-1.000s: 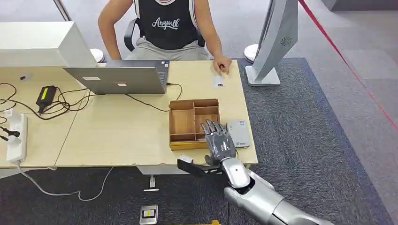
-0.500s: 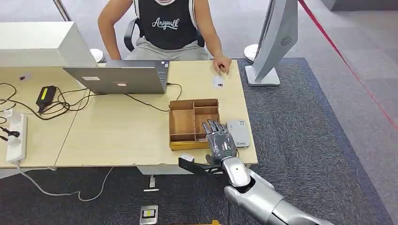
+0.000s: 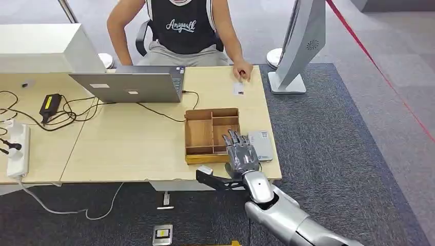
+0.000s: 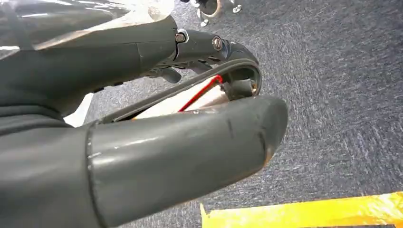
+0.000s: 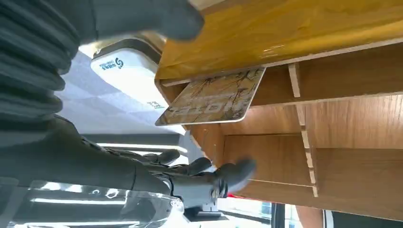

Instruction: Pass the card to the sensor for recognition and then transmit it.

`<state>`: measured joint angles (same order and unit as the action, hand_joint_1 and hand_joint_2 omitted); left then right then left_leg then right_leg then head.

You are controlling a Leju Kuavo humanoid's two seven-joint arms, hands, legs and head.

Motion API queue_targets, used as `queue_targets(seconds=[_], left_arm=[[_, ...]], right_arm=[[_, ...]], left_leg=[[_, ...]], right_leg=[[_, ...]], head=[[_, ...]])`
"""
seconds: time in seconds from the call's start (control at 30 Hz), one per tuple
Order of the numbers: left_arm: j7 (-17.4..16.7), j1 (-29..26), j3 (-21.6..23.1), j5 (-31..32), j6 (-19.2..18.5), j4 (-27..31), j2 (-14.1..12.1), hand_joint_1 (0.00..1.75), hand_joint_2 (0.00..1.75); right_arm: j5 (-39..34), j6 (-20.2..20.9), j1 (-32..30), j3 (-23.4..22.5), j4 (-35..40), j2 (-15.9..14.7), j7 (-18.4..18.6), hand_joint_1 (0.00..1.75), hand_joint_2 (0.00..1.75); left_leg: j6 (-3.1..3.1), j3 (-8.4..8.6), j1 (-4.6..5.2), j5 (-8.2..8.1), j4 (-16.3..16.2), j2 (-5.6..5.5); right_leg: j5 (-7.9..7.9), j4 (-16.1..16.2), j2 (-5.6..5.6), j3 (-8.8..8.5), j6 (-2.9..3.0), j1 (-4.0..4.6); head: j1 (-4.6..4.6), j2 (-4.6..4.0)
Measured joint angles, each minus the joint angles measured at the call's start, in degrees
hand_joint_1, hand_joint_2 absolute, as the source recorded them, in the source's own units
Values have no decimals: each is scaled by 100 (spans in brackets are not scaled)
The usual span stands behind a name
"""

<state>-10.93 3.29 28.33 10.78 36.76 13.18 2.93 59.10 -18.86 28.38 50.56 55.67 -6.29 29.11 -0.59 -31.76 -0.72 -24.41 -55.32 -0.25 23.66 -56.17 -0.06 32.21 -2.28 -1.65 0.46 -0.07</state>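
Observation:
A patterned card (image 5: 214,97) leans on edge in the near right compartment of the wooden tray (image 3: 199,134), resting against the tray's wall (image 5: 285,28). My right hand (image 3: 241,154) hovers over that compartment, fingers (image 5: 228,173) spread and thumb out to the side, and nothing is in it. The card lies between thumb and fingers without touching them. The white card sensor (image 3: 260,145) sits on the table just right of the tray and is also visible beside the card (image 5: 130,71). My left hand (image 4: 180,118) hangs over the carpet, holding nothing.
A person sits behind the table with one hand (image 3: 242,70) near a small card (image 3: 238,89). A laptop (image 3: 128,86), cables, a charger (image 3: 50,104) and a power strip (image 3: 18,151) occupy the left. A grey stand (image 3: 300,46) rises at the table's far right corner.
My right hand has crept slightly forward and to the right above the tray. Nothing else has moved.

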Motion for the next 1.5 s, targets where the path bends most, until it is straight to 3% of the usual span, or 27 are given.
queue_targets(seconds=[1.23,1.5], left_arm=[[13,1,199,-105,9,11,2,0,0],[28,-1,280,-107,0,48,9,0,0]], right_arm=[[-83,-76,36,-55,-282,166,-155,175,175],[-26,-339,40,-94,-337,170,-153,175,175]], left_leg=[[0,7,0,0,0,2],[0,6,0,0,0,1]], right_leg=[[0,0,0,-3,0,0],[-1,0,0,-4,1,0]], head=[[0,0],[0,-2]])
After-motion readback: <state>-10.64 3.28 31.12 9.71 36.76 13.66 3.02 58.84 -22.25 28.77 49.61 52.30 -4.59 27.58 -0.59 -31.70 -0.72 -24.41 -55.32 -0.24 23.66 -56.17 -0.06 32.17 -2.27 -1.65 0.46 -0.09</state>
